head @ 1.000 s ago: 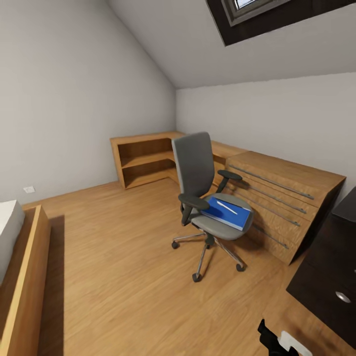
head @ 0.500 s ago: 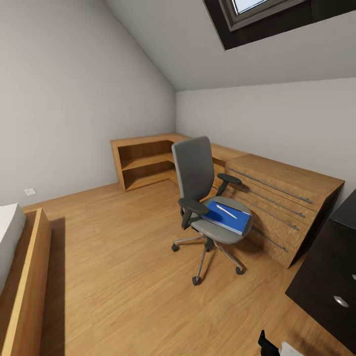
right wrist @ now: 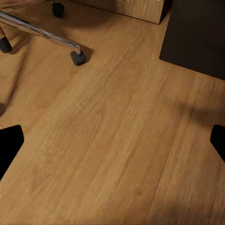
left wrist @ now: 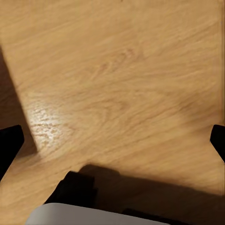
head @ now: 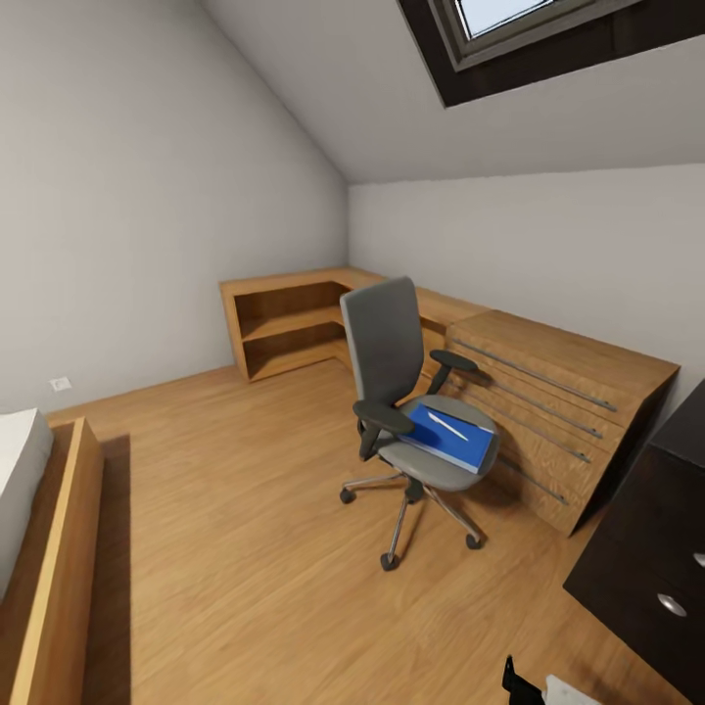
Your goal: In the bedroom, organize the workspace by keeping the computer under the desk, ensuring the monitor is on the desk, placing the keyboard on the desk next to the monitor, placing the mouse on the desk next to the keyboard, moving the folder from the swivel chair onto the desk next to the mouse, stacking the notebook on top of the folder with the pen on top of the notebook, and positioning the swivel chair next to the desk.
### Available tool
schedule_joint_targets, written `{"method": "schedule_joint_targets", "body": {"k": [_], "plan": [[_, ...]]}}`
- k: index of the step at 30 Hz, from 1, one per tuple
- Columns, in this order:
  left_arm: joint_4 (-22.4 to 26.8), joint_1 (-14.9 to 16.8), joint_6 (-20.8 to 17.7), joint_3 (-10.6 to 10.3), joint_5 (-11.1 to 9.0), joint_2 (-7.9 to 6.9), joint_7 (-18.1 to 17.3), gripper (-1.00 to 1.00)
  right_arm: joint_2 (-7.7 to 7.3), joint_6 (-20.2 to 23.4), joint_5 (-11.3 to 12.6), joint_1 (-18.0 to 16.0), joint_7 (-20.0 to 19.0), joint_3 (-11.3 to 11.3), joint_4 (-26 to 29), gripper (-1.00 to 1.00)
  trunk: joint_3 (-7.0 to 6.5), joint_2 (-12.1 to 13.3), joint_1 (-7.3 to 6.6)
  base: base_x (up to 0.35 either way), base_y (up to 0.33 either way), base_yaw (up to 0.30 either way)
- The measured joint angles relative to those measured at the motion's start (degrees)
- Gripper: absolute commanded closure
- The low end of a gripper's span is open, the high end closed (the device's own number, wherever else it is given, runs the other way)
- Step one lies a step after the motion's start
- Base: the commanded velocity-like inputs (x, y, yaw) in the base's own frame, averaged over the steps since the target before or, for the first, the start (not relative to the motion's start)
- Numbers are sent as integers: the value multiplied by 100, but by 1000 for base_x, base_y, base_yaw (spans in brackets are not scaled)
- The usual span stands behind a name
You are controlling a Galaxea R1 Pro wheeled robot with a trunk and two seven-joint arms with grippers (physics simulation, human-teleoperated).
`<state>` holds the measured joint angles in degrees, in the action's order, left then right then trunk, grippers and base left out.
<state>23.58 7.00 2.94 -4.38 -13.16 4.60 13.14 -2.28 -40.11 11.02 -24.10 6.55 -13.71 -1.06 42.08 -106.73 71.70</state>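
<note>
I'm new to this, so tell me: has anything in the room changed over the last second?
Only the camera moved: the head view tilted up, showing more skylight. The swivel chair, blue folder and pen stayed put. Both sets of fingers stay spread over bare floor, holding nothing.

The swivel chair [head: 411, 411] stands on the floor [head: 225, 509] near the middle of the room, its back toward the corner. On its seat lies the folder [head: 452, 437], and on the folder lies the pen [head: 447, 425]. Just right of the chair stands a chest of drawers [head: 558, 411] against the right-hand wall. Behind the chair, in the corner, sits a low shelf unit [head: 289, 323]. A dark cabinet [head: 651, 558] stands at the near right. A bed frame [head: 49, 558] runs along the left.
</note>
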Motion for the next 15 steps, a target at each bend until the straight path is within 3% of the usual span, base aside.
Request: {"method": "schedule_joint_targets", "body": {"k": [4,10,15], "plan": [[0,0,7,-3,7,8,0,-100,3,0,-4,0,0,-1,2,-100,-72,160,-88,-16,0,0],[-1,1,7,-7,13,19,0,-100,25,8,-7,3,-12,-2,-5,-100,-178,401,-216,-317,85,-229],[0,1,6,-7,13,19,5,-100,49,10,-7,1,-10,-1,-5,-100,-262,602,-327,-289,73,-94]]}}
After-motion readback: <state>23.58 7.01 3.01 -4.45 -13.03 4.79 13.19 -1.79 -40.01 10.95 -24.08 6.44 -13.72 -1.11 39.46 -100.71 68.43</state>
